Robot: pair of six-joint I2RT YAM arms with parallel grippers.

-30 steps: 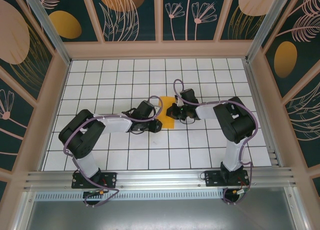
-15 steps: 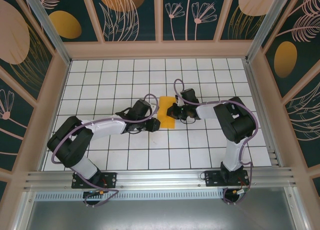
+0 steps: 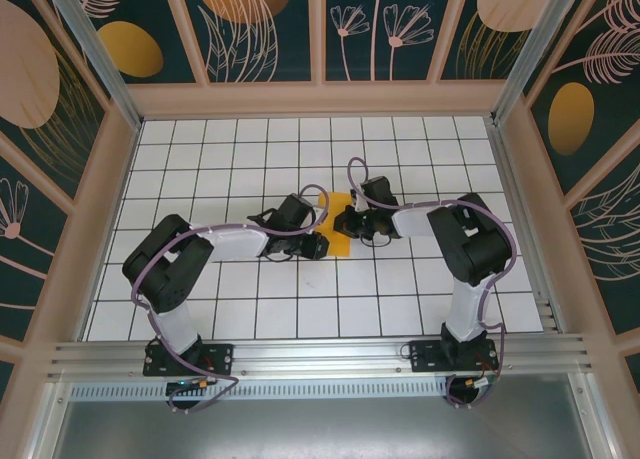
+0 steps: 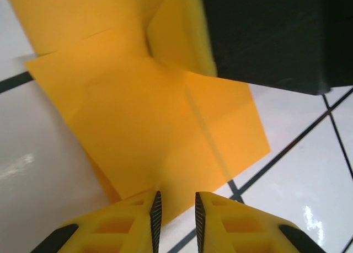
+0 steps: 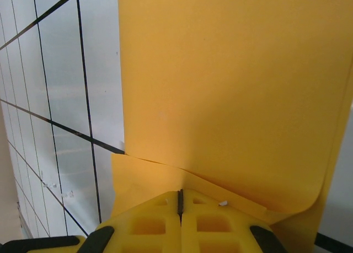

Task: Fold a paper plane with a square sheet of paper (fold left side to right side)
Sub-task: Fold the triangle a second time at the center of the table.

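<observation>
Paper sheet [image 4: 143, 126], orange-yellow, creased, partly folded, one flap curling upward

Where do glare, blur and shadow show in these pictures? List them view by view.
Top external: even light, sharp, only faint shadows on the table. Left wrist: white glare patches on the tiles, the square sheet of paper fairly sharp, the black block featureless. Right wrist: paper close and soft, streaky reflections on the tiles, darker shading along its lower fold.

You're in a robotics lab cell: a white gridded table [image 3: 250, 309], aluminium rail [image 3: 300, 354] along the bottom, patterned wall panels [image 3: 260, 29] at the top.
</observation>
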